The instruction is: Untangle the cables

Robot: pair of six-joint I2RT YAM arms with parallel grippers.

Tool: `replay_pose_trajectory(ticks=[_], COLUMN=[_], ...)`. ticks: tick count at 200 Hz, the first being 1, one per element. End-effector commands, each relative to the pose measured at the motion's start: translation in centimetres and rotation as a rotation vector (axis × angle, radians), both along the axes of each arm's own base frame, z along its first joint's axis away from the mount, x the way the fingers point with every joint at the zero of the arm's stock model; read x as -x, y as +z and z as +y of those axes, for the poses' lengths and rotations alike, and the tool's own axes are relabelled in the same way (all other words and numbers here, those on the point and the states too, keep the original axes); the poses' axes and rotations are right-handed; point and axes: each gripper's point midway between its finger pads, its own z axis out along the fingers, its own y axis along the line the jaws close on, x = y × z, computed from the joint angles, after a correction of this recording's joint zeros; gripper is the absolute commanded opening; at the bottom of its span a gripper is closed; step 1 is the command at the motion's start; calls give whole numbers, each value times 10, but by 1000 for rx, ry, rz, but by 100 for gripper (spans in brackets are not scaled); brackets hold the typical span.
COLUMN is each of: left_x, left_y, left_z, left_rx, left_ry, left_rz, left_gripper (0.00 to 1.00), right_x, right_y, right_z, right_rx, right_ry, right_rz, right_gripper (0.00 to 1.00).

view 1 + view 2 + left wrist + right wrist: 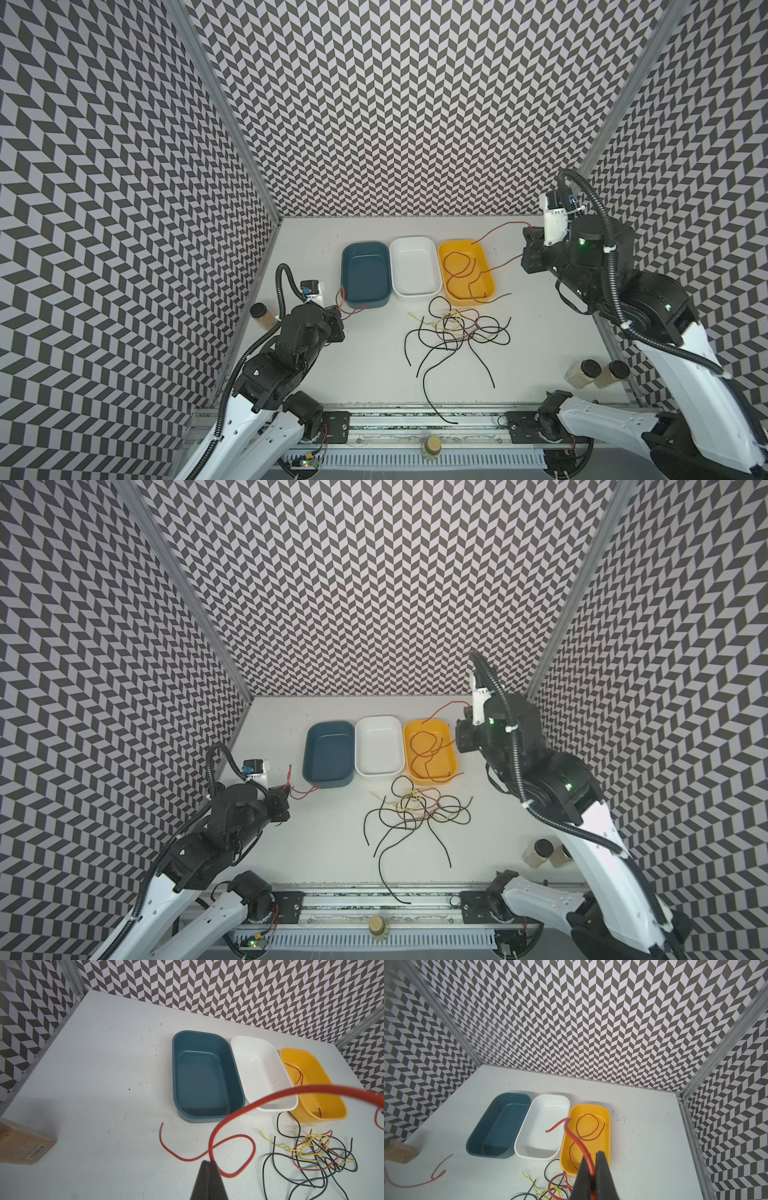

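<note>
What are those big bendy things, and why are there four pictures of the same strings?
That is a robot with two arms. Two pictures come from two cameras up above; the other two come from little cameras on the arms' wrists. On the table stand a blue tray, a white tray and a yellow tray, with a tangled pile of black, red and yellow cables in front. A coiled red cable lies in the yellow tray. Each arm ends in a pinching tool. The left tool is shut on a red cable, and the right tool is shut on a second red cable.
</note>
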Motion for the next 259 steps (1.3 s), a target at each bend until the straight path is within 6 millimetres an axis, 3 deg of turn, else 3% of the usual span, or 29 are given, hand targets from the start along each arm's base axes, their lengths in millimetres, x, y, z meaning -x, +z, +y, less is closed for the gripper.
replay_pose_trajectory(ticks=[1,35,78,108,175,259], left_x=[1,1,1,1,2,2], left_y=[-1,-3,-4,-5,-6,-8], left_z=[0,-1,-3,-3,-4,-7], left_rx=[-5,-10,-21,-23,-26,-36], left_ry=[-4,-6,-11,-10,-17,-29], left_rz=[4,15,17,22,24,31], left_gripper=[0,0,0,0,0,0], right_x=[-23,-66,-114,-127,-149,-157], right_y=[18,0,-49,-82,-209,-315], right_z=[9,17,20,23,14,11], right_rx=[-58,-116,-192,-207,-217,-138], right_ry=[43,55,56,39,-120,-216], right_rz=[-71,-20,78,108,331,607], right_gripper=[0,0,0,0,0,0])
